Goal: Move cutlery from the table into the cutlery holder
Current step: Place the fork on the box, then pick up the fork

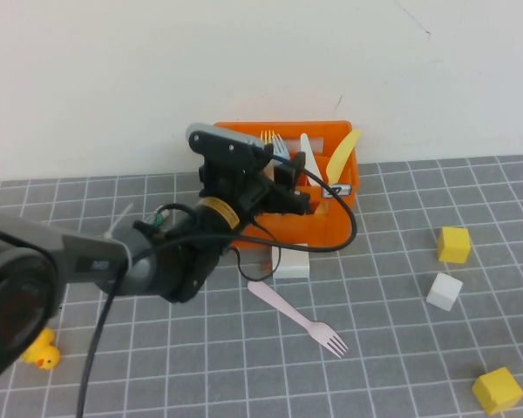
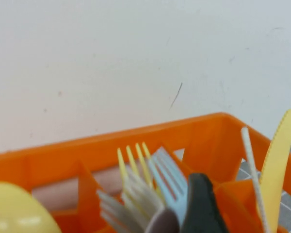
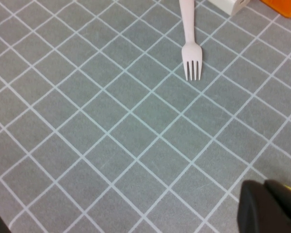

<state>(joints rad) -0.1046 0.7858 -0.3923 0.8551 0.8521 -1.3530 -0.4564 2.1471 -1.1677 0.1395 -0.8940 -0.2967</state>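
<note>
The grey gridded tabletop (image 1: 401, 348) is seen with the orange cutlery holder (image 1: 340, 187) set at its far edge by the wall. The left tool (image 1: 289, 187) is held right over the holder, jaws spread apart and gripping nothing, with the light blue fork (image 2: 167, 177) standing upright inside among other cutlery. The pink fork (image 1: 298, 319) is left flat on the tabletop, just in front of the holder. The right tool (image 3: 271, 208) is kept closed above the tabletop near that fork, nothing gripped.
</note>
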